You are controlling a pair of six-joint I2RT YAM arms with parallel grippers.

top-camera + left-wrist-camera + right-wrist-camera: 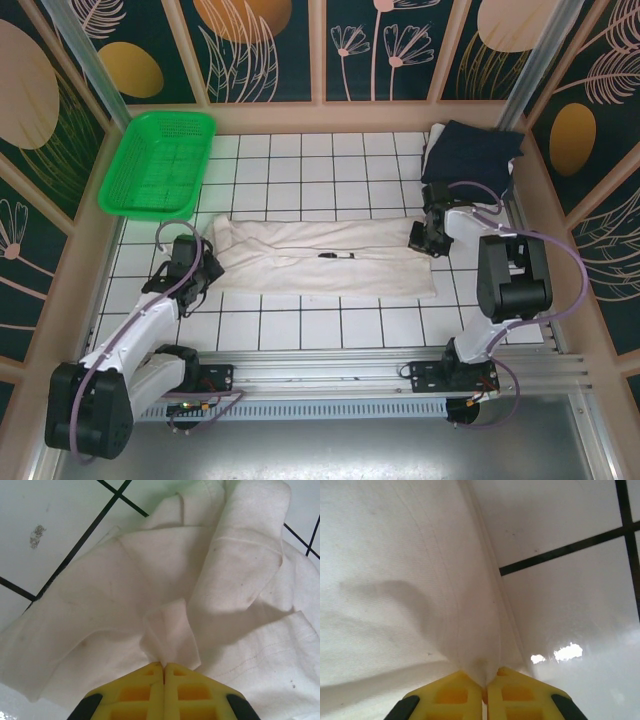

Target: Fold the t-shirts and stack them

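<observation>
The cream t-shirt (320, 262) is lying stretched across the surface (300, 330), long axis running left-right, with 2 ends held. Left jaws are clamping its left end fully shut; right jaws, barely parted, seem to be pinching its right end.

Near tiles (320, 325) open; basket (160, 165) fills far-left corner, navy t-shirt (472, 150) far-right.

no legible text, no labels, no numbers visible
</observation>
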